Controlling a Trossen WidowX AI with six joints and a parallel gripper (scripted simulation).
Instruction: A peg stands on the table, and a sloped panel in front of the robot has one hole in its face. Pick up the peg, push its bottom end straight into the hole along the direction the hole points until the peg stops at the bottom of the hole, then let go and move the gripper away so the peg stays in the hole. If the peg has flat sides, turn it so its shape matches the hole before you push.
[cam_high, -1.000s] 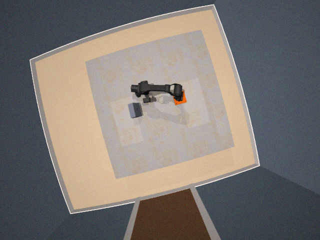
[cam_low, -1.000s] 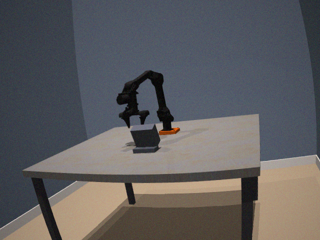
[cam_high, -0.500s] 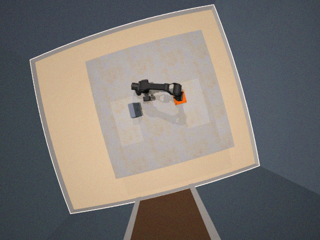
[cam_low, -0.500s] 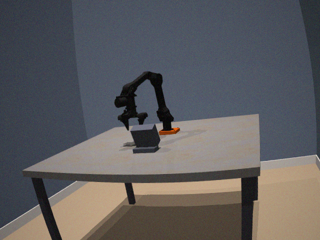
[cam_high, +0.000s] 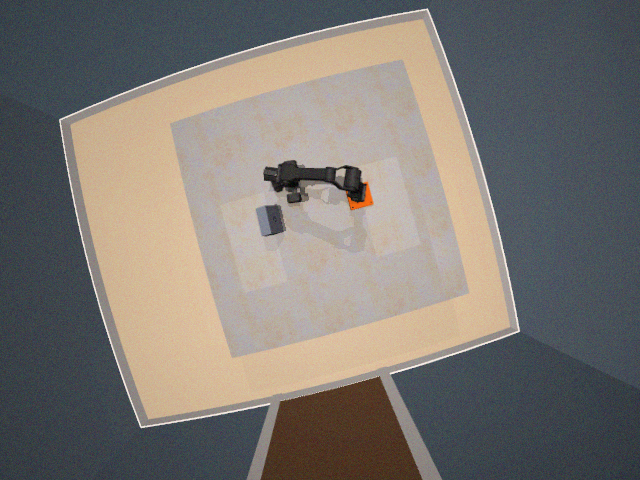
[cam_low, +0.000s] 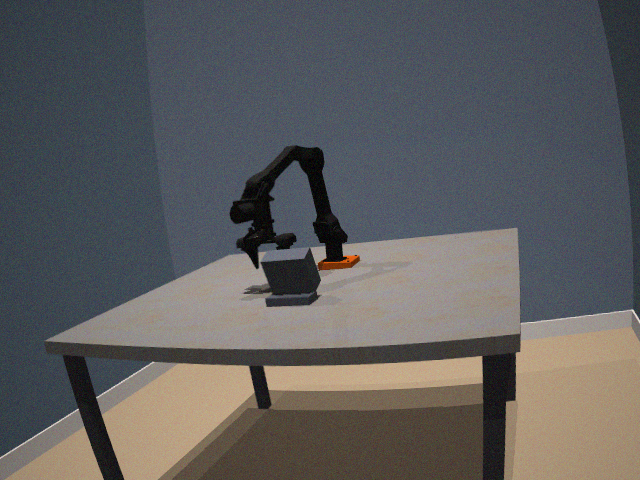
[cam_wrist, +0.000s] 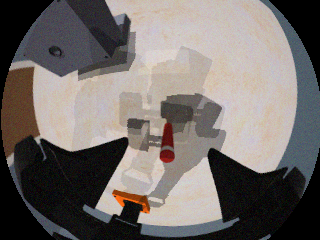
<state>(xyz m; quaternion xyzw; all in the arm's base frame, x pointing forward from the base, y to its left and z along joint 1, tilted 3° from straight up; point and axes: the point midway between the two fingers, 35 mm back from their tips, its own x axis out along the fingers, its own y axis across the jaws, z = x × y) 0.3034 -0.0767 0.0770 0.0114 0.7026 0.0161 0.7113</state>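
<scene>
The peg (cam_wrist: 168, 136) is a thin red cylinder. It stands upright on the table in the wrist view, and it cannot be made out in either the top or the exterior view. My gripper (cam_wrist: 168, 147) is open and points down above the peg, with the peg between the lines of the two fingertips and nothing gripped. The grey block with the sloped panel (cam_high: 266, 221) (cam_low: 291, 274) (cam_wrist: 75, 52) stands to one side, at the upper left in the wrist view. Its small round hole (cam_high: 275, 219) (cam_wrist: 56, 51) is empty. In the exterior view the block hides part of the gripper.
The arm's orange base plate (cam_high: 364, 200) (cam_low: 338, 264) (cam_wrist: 119, 196) is on the table (cam_high: 330, 289) (cam_low: 392, 310). The block's low foot (cam_low: 291, 300) rests on the table beside the gripper. Shadows of the arm and gripper fall around the peg.
</scene>
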